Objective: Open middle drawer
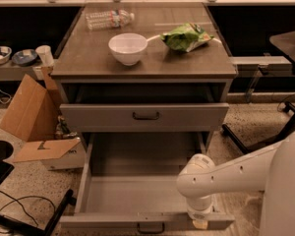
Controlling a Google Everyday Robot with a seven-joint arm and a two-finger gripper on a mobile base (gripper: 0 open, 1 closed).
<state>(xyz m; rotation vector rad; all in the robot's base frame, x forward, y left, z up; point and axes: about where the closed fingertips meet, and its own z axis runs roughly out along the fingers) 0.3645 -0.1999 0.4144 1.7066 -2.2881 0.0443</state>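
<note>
The middle drawer (132, 195) is pulled far out, its grey inside open from above. The upper drawer (145, 117) overhangs its back at 12 o'clock. The white arm (221, 178) reaches in from 3 o'clock, and the gripper (200, 223) sits at the drawer's front rim at 5 o'clock, blocking that corner. Cardboard boxes (29, 112) crowd the floor at 9 o'clock. On the worktop (83, 58), a bowl (128, 48), a green bag (187, 37) and a bottle (109, 18) leave the front strip free.

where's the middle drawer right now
In the camera view the wide grey metal middle drawer stands pulled far out at bottom centre, below the taller grey top drawer; the gripper is at its front edge.
</note>
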